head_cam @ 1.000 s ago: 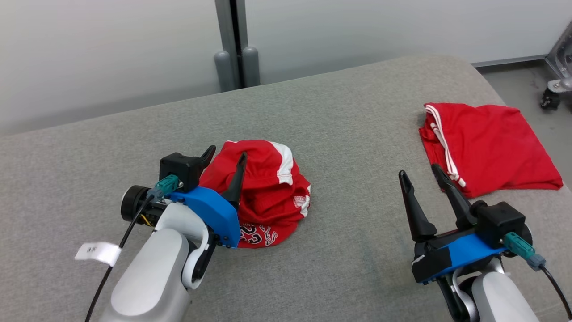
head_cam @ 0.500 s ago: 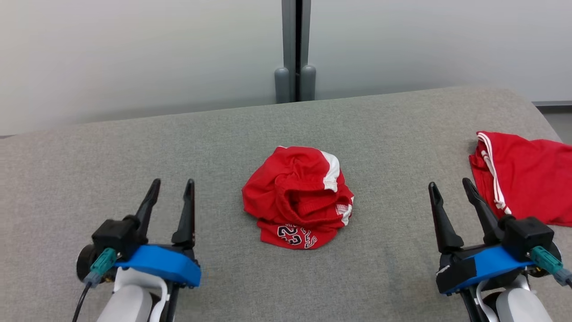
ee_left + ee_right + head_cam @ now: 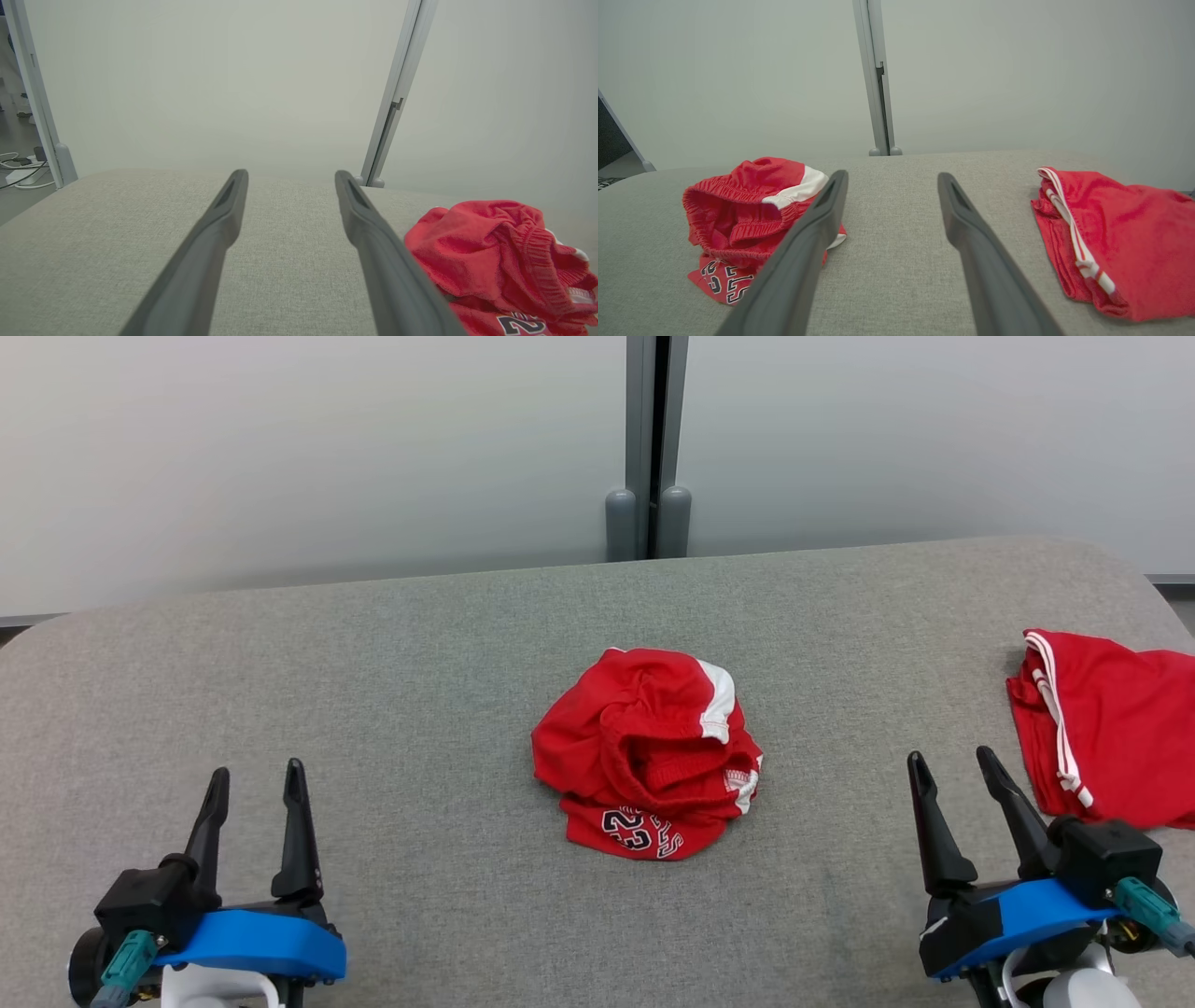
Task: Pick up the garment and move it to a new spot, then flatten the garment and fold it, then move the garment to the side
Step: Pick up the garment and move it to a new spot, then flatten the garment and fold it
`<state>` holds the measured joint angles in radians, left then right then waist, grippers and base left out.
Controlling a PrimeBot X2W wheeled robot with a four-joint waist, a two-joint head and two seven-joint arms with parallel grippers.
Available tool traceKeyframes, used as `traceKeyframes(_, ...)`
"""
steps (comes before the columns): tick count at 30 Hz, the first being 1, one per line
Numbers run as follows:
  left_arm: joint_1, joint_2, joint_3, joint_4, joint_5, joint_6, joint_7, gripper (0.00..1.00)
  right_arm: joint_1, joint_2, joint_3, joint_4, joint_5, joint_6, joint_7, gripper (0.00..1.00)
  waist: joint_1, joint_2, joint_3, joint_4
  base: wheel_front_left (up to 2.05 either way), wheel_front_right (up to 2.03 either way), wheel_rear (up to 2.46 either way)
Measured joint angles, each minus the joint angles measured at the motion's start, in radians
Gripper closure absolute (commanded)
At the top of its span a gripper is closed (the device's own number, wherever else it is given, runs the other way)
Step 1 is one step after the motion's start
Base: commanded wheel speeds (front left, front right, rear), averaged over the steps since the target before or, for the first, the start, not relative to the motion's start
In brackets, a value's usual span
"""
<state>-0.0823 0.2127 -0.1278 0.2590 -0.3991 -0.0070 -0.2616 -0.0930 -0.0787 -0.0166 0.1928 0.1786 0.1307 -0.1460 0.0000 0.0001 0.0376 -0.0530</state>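
As left end effector (image 3: 258,770) retreats, garment (image 3: 644,756) untouched

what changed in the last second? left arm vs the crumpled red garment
The left gripper was at the crumpled red garment, with its open fingers straddling the garment's left side. It has since pulled back toward the robot and out to its left, open and empty. The head camera swung too, so the whole view shifted. Unchanged: same heap on the grey cushion, right gripper open at rest, folded red garment at the right.
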Motion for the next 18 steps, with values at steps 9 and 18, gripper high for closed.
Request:
traceKeyframes(9,0.004,-0.013,0.029,0.059,0.033,-0.016,0.000,0.00,0.011,0.011,0.012,0.022,0.006,0.000,-0.004,0.00,0.0000,0.0000,0.005,-0.001,0.00,0.00,0.00)
traceKeyframes(18,-0.005,-0.026,0.042,0.075,0.040,-0.037,0.000,0.00,0.009,0.017,0.015,0.027,0.006,0.000,-0.005,0.00,0.0000,0.0000,0.008,-0.005,0.00,0.00,0.00)
